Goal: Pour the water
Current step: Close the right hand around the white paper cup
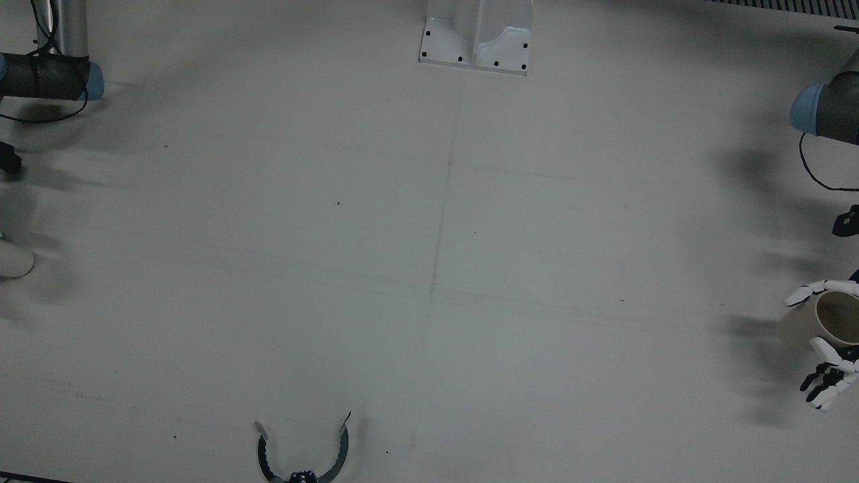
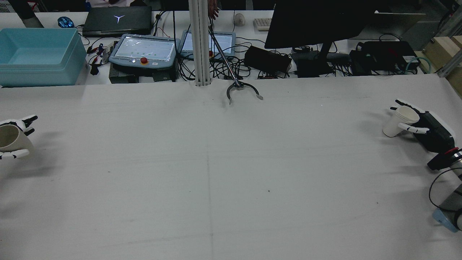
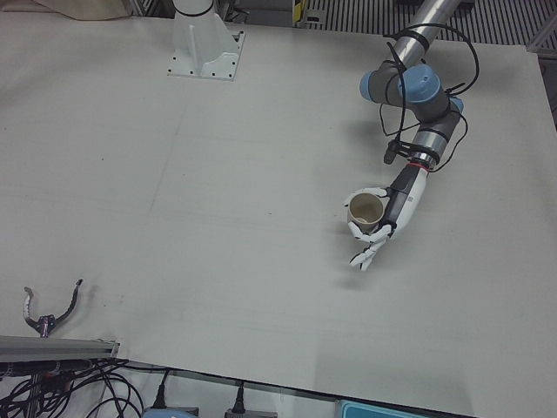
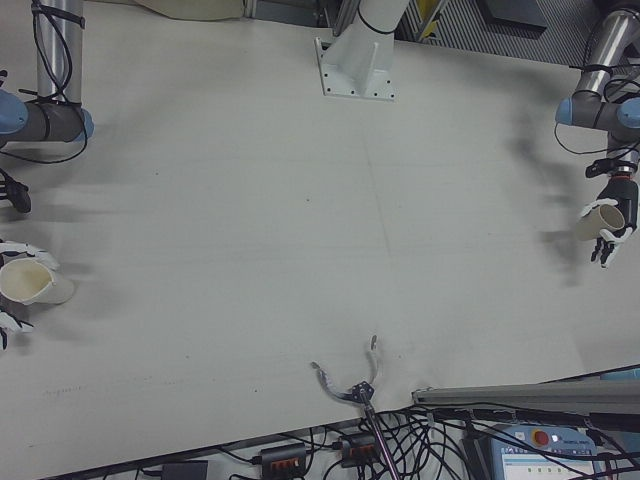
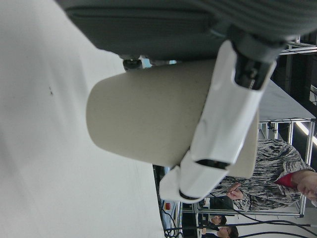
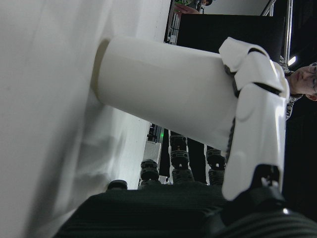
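My left hand (image 3: pixel 400 202) is shut around a beige paper cup (image 3: pixel 365 212) well in from the table's edge on the left arm's side. The cup is tipped a little, mouth up, and seems held just above the table. The rear view has this cup (image 2: pixel 10 139) at the far left. My right hand (image 2: pixel 431 128) is shut around a white paper cup (image 2: pixel 399 121) on the opposite side. That cup leans, and in the right hand view its base (image 6: pixel 101 69) meets the table. I cannot see into either cup well enough to tell any water.
A black curved grabber tool (image 1: pixel 303 456) lies at the operators' edge of the table. A white pedestal base (image 1: pixel 476 40) stands at the robot's side. Behind the table are a teal bin (image 2: pixel 38 56), pendants, a monitor and cables. People show in both hand views.
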